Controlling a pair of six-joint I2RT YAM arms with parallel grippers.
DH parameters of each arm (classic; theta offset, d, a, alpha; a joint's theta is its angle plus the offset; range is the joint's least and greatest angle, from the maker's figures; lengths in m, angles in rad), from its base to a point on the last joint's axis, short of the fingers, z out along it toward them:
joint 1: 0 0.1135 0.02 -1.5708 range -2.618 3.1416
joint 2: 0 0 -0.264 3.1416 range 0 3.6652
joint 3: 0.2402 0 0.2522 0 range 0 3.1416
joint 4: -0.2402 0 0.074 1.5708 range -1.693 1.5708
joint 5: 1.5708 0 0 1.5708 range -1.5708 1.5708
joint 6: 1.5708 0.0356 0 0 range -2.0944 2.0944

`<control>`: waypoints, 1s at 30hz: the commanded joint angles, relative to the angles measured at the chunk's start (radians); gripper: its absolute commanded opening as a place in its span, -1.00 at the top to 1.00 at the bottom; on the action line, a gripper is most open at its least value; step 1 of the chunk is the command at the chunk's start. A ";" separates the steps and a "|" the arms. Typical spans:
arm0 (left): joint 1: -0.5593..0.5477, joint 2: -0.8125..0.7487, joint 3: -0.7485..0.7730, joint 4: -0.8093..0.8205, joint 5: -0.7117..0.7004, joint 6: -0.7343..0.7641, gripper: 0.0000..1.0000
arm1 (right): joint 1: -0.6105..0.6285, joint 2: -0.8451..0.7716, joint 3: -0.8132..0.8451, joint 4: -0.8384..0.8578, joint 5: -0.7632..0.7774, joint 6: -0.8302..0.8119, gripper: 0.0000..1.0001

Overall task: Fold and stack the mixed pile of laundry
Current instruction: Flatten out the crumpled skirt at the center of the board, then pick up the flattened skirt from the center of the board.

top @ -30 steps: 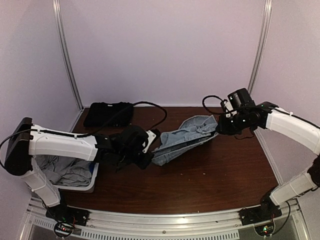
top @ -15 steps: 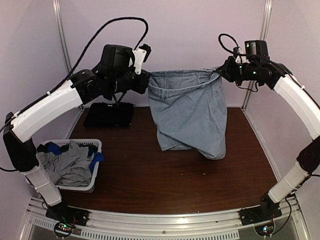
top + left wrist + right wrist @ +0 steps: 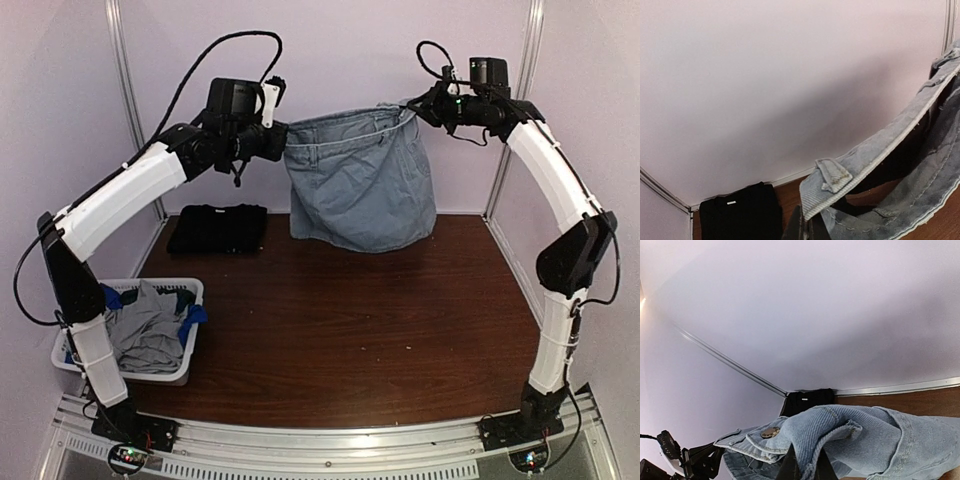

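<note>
The room has pale purple walls, and a dark brown table (image 3: 400, 340) fills the floor of it. Both arms reach up high over the far part of the table. Between them hang the jean shorts (image 3: 360, 190), light blue, with the top band pulled wide from side to side and the rest hanging down in front of the back wall. The left tool (image 3: 283, 148) is pinched tight on the left end of the top band. In the left wrist view the band has a small belt loop (image 3: 832, 175) just past the pinch. The right tool (image 3: 412, 108) is pinched tight on the right end of the band. The right wrist view shows a round metal button (image 3: 771, 432) on the cloth close to its fingers. A black shirt (image 3: 217, 228) lies folded flat at the far left corner of the table, next to the wall. A white basket (image 3: 190, 290) sits at the near left, beside the left arm's base. In it lie crumpled grey clothes (image 3: 140, 330) and some bright blue clothes (image 3: 193, 314) that poke over the rim.
</note>
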 commanded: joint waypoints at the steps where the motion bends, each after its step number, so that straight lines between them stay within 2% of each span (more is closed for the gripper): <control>1: 0.031 -0.078 -0.006 0.085 0.140 0.049 1.00 | -0.033 0.085 0.224 -0.017 -0.132 -0.052 1.00; 4: 0.021 -0.222 -0.253 0.096 0.269 0.075 1.00 | -0.011 -0.033 0.035 -0.105 -0.162 -0.193 1.00; 7: -0.026 -0.390 -0.562 0.081 0.384 0.067 1.00 | 0.071 -0.222 -0.383 -0.158 -0.114 -0.367 0.86; 8: -0.059 -0.436 -0.653 0.054 0.396 0.071 1.00 | 0.105 -0.285 -0.508 -0.176 -0.081 -0.410 0.68; 9: -0.096 -0.477 -0.728 0.016 0.416 0.073 0.91 | 0.137 -0.338 -0.633 -0.194 -0.047 -0.451 0.41; 10: -0.128 -0.513 -0.807 -0.021 0.444 0.066 0.39 | 0.165 -0.382 -0.739 -0.214 -0.030 -0.471 -0.02; 11: -0.158 -0.545 -0.878 -0.059 0.458 0.039 -0.21 | 0.179 -0.421 -0.842 -0.234 -0.037 -0.475 -0.38; 12: -0.173 -0.583 -0.941 -0.085 0.450 -0.014 -0.43 | 0.181 -0.458 -0.933 -0.241 -0.068 -0.459 -0.69; 13: -0.174 -0.643 -1.022 -0.087 0.451 -0.083 -0.52 | 0.180 -0.504 -1.017 -0.225 -0.100 -0.428 -0.89; 14: -0.174 -0.676 -1.075 -0.069 0.449 -0.142 -0.59 | 0.178 -0.553 -1.093 -0.191 -0.131 -0.400 -0.98; 16: -0.174 -0.778 -1.148 -0.022 0.414 -0.221 -0.73 | 0.156 -0.635 -1.200 -0.125 -0.157 -0.345 -0.99; 19: -0.172 -0.751 -1.135 -0.038 0.343 -0.216 -0.82 | 0.103 -0.648 -1.298 -0.060 -0.222 -0.278 -0.99; 24: -0.172 -0.441 -0.966 -0.166 0.338 -0.193 -0.38 | 0.101 -0.529 -1.344 0.017 -0.242 -0.210 -0.68; 27: -0.171 -0.381 -0.930 -0.119 0.381 -0.211 -0.25 | 0.098 -0.451 -1.333 0.039 -0.209 -0.190 -0.54; 30: -0.173 -0.315 -0.910 -0.103 0.496 -0.171 -0.16 | 0.097 -0.404 -1.346 0.071 -0.220 -0.173 -0.51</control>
